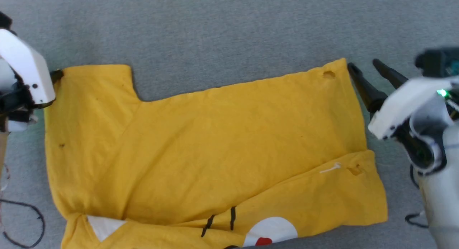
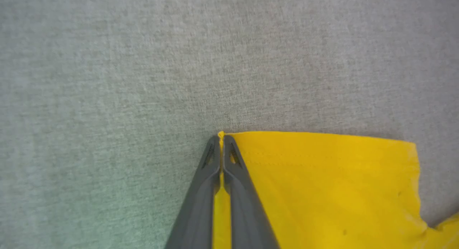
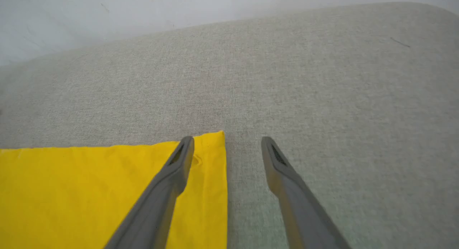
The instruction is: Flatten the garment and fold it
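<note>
The garment (image 1: 215,141) is a mustard-yellow T-shirt lying spread sideways on a grey cloth surface (image 1: 229,30). Its near edge is folded over and shows black whisker lines, a white oval and a red dot. My left gripper (image 1: 57,75) is at the far left sleeve corner. In the left wrist view this gripper (image 2: 221,141) is shut on the garment (image 2: 322,188), with yellow cloth pinched between the fingers. My right gripper (image 1: 362,64) stands open at the far right hem corner. In the right wrist view that gripper (image 3: 227,141) has one finger over the garment (image 3: 89,191) and one over bare surface.
The grey surface (image 3: 322,80) runs well beyond the shirt at the far side, and a pale wall (image 3: 107,12) stands behind it. A black cable (image 1: 21,224) loops at the near left and another cable (image 1: 416,218) lies at the near right.
</note>
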{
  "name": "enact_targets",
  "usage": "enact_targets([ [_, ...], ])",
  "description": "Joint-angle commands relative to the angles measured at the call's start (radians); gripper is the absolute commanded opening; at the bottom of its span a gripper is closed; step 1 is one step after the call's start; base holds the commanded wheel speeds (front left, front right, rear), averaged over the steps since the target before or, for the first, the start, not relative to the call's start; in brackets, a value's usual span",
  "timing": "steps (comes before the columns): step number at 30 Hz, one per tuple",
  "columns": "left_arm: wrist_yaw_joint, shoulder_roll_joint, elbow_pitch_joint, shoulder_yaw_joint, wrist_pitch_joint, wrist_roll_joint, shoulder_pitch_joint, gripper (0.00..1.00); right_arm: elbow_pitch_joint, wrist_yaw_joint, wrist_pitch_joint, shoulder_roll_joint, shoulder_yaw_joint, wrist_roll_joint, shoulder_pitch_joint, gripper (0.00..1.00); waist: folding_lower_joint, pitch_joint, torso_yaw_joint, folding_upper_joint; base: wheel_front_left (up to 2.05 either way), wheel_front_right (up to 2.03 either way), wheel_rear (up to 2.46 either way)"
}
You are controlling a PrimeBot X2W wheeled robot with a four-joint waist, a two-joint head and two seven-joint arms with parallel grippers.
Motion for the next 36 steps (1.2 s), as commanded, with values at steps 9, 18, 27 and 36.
enact_targets([
  [9, -0.056, -0.101, 0.008, -0.065, -0.058, 0.020, 0.017, 0.00, 0.303, -0.001, 0.422, -0.100, 0.190, 0.111, -0.203, 0.95, 0.0000, 0.006, 0.082, -0.0002, 0.00, 0.00, 0.00],
  [18, -0.092, -0.109, 0.018, -0.065, -0.196, 0.042, 0.012, 0.00, 0.289, -0.001, 0.427, -0.128, 0.211, 0.130, -0.259, 0.00, 0.0000, -0.041, 0.103, -0.0002, 0.00, 0.00, 0.00],
  [27, -0.049, -0.096, -0.020, -0.007, -0.493, 0.105, 0.046, 0.00, 0.219, -0.001, 0.198, -0.149, 0.109, 0.128, -0.209, 0.00, 0.0000, -0.178, 0.122, -0.0002, 0.00, 0.00, 0.00],
  [36, 0.111, -0.080, -0.326, 0.112, -0.646, 0.040, 0.485, 0.00, 0.136, -0.001, 0.103, -0.143, 0.028, 0.153, 0.119, 0.00, 0.0000, -0.306, 0.139, -0.0002, 0.00, 0.00, 0.00],
])
